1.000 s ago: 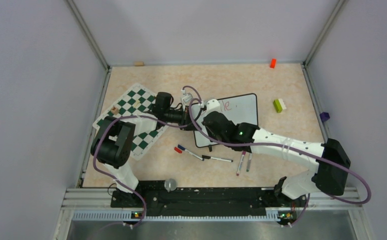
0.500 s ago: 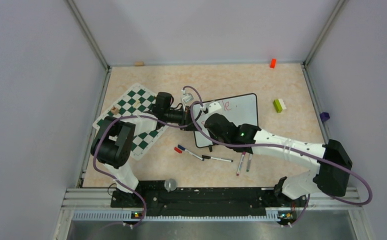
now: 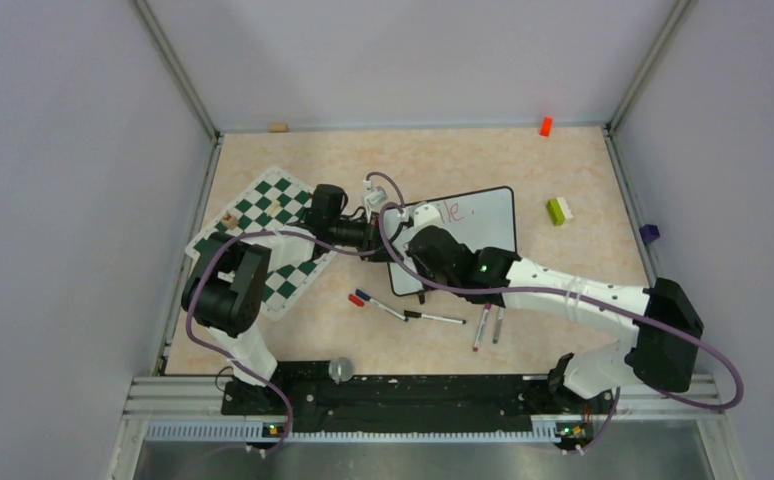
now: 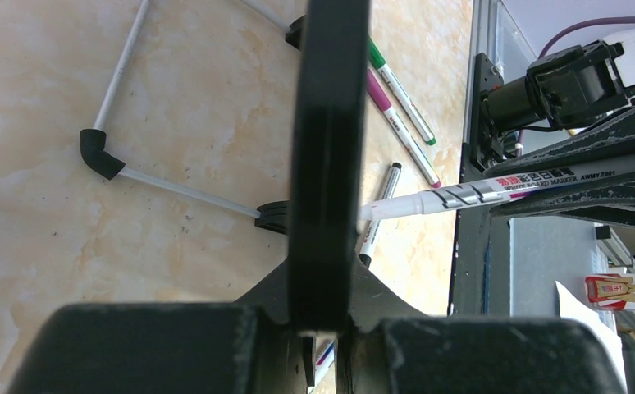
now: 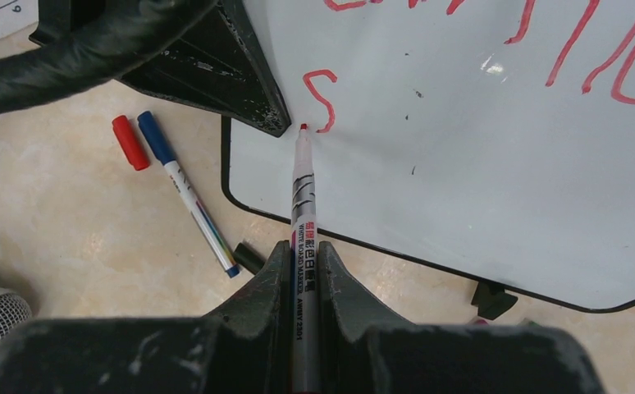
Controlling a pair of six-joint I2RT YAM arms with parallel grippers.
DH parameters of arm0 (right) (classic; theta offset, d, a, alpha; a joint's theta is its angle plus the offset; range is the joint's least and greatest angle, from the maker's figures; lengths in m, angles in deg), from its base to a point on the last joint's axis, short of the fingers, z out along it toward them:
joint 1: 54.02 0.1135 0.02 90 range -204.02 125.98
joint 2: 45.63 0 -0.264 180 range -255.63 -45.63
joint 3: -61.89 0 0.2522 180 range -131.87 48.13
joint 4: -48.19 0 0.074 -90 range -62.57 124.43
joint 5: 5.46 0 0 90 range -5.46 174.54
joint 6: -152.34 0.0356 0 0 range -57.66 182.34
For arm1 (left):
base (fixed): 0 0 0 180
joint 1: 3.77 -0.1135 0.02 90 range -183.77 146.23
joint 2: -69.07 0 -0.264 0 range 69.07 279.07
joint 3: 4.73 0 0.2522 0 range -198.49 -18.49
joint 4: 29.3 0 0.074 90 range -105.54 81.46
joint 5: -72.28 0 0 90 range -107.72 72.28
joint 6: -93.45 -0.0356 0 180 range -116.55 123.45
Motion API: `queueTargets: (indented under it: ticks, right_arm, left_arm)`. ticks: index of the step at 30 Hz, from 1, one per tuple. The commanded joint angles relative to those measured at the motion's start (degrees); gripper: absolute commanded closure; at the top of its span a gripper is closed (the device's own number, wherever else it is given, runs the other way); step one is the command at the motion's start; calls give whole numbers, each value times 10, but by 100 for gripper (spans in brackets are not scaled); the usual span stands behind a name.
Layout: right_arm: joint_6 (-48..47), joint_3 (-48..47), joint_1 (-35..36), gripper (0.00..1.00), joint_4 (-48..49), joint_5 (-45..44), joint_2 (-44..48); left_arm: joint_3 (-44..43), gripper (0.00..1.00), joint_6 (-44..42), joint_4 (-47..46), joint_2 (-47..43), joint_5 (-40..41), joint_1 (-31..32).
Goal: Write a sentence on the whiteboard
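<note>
The whiteboard [image 3: 473, 235] stands tilted on its black feet in the middle of the table. My left gripper [image 3: 376, 234] is shut on its left edge. In the left wrist view that edge is a black bar [image 4: 328, 139] between my left gripper's jaws [image 4: 328, 275]. My right gripper [image 5: 303, 250] is shut on a red whiteboard marker [image 5: 303, 205]. The marker's tip touches the board [image 5: 462, 164] just below a red "s" [image 5: 321, 100]. This "s" starts the second line. The first line of red lettering [image 5: 601, 49] runs along the top, partly cut off.
Loose markers lie in front of the board: a blue one [image 5: 187, 193] beside a red cap [image 5: 130, 142], a black one [image 3: 435, 318] and two more [image 3: 488, 325]. The chess mat [image 3: 263, 240] lies left. A green-white block [image 3: 559, 210] and an orange block [image 3: 545, 126] lie right.
My right gripper and the marker have shifted slightly on the board. My left gripper still holds the board's edge in the same place.
</note>
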Motion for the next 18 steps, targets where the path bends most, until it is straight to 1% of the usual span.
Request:
queueTargets:
  ticks: [1,4,7,11,18]
  right_arm:
    - [-9,-16,2,100,29,-19,42]
    - [-8,1,-8,100,41,-22,74]
    - [-8,6,-26,100,43,-15,86]
    - [-12,2,-43,100,38,-4,79]
    - [-21,-10,-46,100,30,3,57]
  left_arm:
    - [-8,100,-12,31,-9,61,4]
    - [-9,100,-12,31,-8,60,5]
    - [-10,100,-12,30,-8,60,5]
    - [-9,100,-12,30,-7,61,5]
    - [-10,100,-13,31,-7,62,5]
